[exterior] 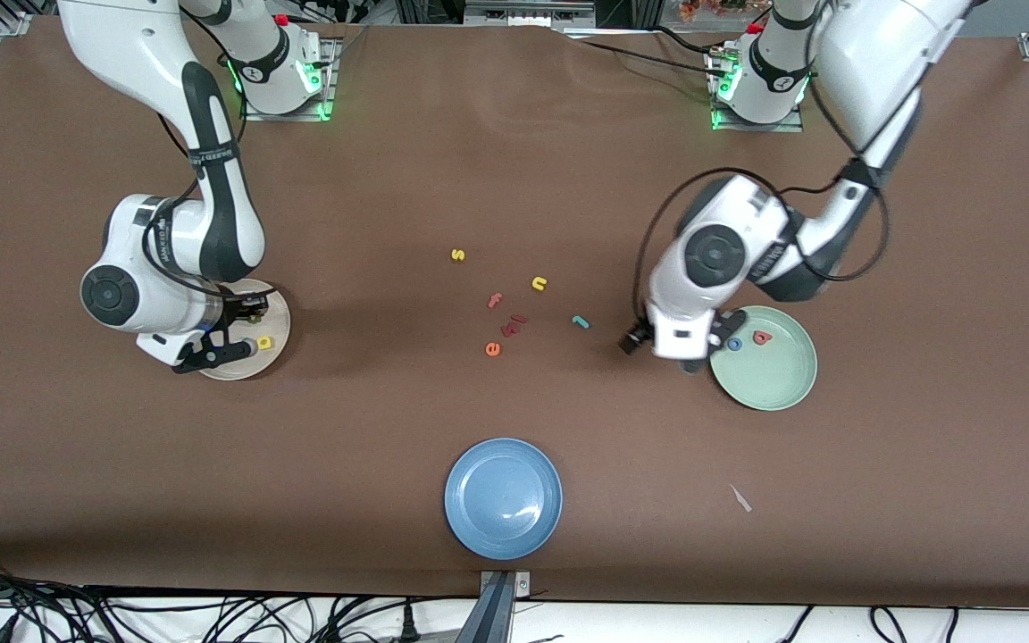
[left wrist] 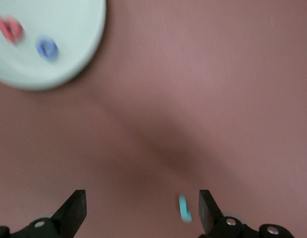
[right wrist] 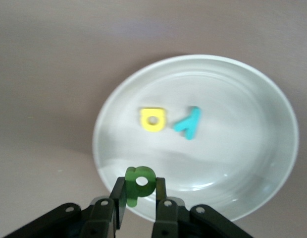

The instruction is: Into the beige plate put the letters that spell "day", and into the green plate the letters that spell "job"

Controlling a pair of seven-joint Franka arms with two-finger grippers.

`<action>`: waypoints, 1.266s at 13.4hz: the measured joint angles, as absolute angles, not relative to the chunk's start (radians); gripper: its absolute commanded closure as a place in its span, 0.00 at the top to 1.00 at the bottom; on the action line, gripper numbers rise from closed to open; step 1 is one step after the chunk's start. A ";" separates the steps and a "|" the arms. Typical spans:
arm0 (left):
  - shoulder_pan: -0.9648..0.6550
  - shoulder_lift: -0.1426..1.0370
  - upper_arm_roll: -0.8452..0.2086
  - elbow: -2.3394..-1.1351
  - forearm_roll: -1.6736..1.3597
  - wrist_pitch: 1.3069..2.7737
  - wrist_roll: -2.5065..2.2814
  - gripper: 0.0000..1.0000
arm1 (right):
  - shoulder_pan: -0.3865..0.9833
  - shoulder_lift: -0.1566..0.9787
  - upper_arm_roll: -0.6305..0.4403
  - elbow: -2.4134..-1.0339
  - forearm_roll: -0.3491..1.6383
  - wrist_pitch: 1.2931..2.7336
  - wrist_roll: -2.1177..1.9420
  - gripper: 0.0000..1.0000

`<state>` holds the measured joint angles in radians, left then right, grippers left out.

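My right gripper (exterior: 246, 314) hangs over the rim of the beige plate (exterior: 275, 357), shut on the dark green round-bodied letter (right wrist: 139, 186). In the right wrist view the gripper (right wrist: 140, 196) shows above the plate (right wrist: 242, 163), where the yellow letter (right wrist: 152, 119) and the teal y (right wrist: 189, 124) lie. The green plate (exterior: 769, 379) holds the blue o (exterior: 734, 343) and the salmon-red b (exterior: 762, 337). My left gripper (exterior: 689, 357) hovers open and empty beside that plate's rim. Its wrist view shows the gripper (left wrist: 142, 203) over bare table, the teal j (left wrist: 184, 208) by one finger. The j (exterior: 580, 321) lies on the table.
A blue plate (exterior: 503, 498) sits near the front edge. Loose letters lie mid-table: a yellow s (exterior: 457, 255), a yellow n (exterior: 539, 284), a pink f (exterior: 495, 300), an orange e (exterior: 493, 349) and a dark red piece (exterior: 514, 326). A white scrap (exterior: 740, 498) lies toward the left arm's end.
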<state>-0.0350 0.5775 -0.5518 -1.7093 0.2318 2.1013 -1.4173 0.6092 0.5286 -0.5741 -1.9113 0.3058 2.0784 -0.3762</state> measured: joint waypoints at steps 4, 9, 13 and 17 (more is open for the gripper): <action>-0.104 0.622 -0.550 -1.707 0.154 2.142 -1.484 1.00 | 0.607 0.544 -0.573 -1.858 0.306 2.073 -0.376 1.00; -0.148 0.673 -0.548 -1.703 0.154 2.212 -1.619 1.00 | 0.622 0.543 -0.571 -1.697 0.306 1.882 -0.306 1.00; -0.156 0.680 -0.543 -1.701 0.154 2.215 -1.635 0.73 | 0.676 0.544 -0.570 -1.668 0.279 1.824 -0.143 1.00; -0.215 0.699 -0.493 -1.701 0.154 2.261 -1.715 0.56 | 0.730 0.524 -0.550 -1.641 0.219 1.798 -0.027 1.00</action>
<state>-0.2149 0.6987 -0.4926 -1.7007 0.1537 2.2613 -1.7152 0.7297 0.5236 -0.5504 -1.6414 0.2187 1.7977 -0.0266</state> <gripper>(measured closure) 0.317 0.000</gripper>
